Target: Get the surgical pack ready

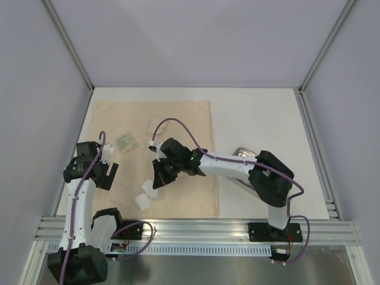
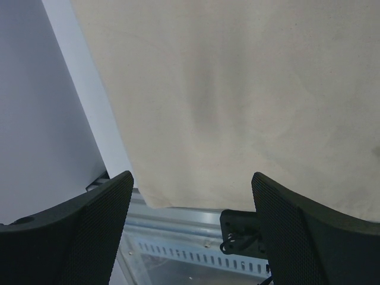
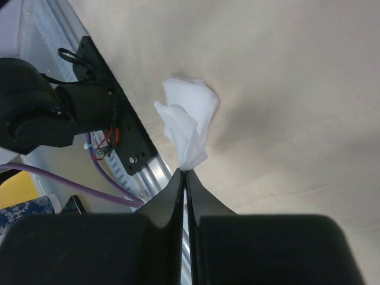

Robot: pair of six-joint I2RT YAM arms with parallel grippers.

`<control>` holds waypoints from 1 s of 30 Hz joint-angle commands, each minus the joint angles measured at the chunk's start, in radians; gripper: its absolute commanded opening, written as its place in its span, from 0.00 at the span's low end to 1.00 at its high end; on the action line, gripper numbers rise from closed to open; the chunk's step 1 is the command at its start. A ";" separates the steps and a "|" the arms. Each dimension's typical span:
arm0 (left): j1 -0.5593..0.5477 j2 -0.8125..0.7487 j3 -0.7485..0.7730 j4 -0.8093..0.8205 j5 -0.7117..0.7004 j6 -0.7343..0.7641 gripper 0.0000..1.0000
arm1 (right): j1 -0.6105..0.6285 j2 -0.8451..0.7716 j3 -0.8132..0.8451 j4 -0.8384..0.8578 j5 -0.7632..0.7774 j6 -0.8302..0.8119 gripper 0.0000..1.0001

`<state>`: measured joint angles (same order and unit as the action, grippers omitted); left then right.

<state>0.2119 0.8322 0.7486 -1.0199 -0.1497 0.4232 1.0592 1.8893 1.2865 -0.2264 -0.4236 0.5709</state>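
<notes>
Step in hand, by judgement: picking a gauze square [image 3: 189, 116] off the beige cloth [image 1: 178, 119] to gather it with the rest of the pack. Right gripper [image 3: 185, 172] fingers pressed together on one lower corner of the crumpled piece. Remainder fanned out beyond the tips, held in the air above the cloth near its front edge, close to the rail [image 3: 145, 169]. Just beside it, toward the near edge, a second gauze square [image 1: 142, 201]. Farther back on the cloth, a third gauze square [image 1: 155, 124] near a small greenish packet [image 1: 126, 141]. Steel tray [image 1: 242, 153] off the cloth to the right, partly hidden under the right arm. Left gripper [image 2: 191, 178] fingers wide apart, holding nothing, over the cloth's near-left corner. Needed next, probably: a lowering toward the cloth, then a release there beside the other gauze. Thin corner pinch only, so slipping is possible. Scissors and tweezers not made out.
</notes>
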 commanded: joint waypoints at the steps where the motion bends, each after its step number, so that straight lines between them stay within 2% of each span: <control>1: 0.006 -0.012 0.005 0.006 0.009 -0.014 0.90 | 0.028 0.020 0.097 -0.002 -0.062 -0.029 0.00; 4: 0.007 -0.008 0.011 0.003 0.007 -0.014 0.90 | 0.045 0.097 0.160 0.021 -0.151 -0.011 0.00; 8: 0.007 -0.004 0.006 0.004 0.007 -0.012 0.90 | 0.062 0.169 0.247 -0.017 -0.190 -0.016 0.00; 14: 0.006 0.004 0.005 0.007 0.010 -0.015 0.90 | 0.062 0.264 0.304 -0.105 -0.166 -0.029 0.01; 21: 0.006 0.012 0.003 0.014 0.015 -0.017 0.90 | 0.062 0.309 0.323 -0.113 -0.100 -0.037 0.01; 24: 0.006 0.013 0.001 0.014 0.013 -0.018 0.90 | 0.062 0.311 0.338 -0.139 -0.069 -0.054 0.18; 25: 0.006 0.015 0.003 0.015 0.013 -0.018 0.90 | 0.062 0.309 0.339 -0.148 -0.061 -0.069 0.30; 30: 0.006 0.019 0.003 0.015 0.018 -0.020 0.90 | 0.062 0.264 0.327 -0.174 0.017 -0.101 0.42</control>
<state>0.2119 0.8505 0.7486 -1.0195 -0.1402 0.4179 1.1225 2.2013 1.5906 -0.3775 -0.4694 0.5064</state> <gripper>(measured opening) 0.901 0.407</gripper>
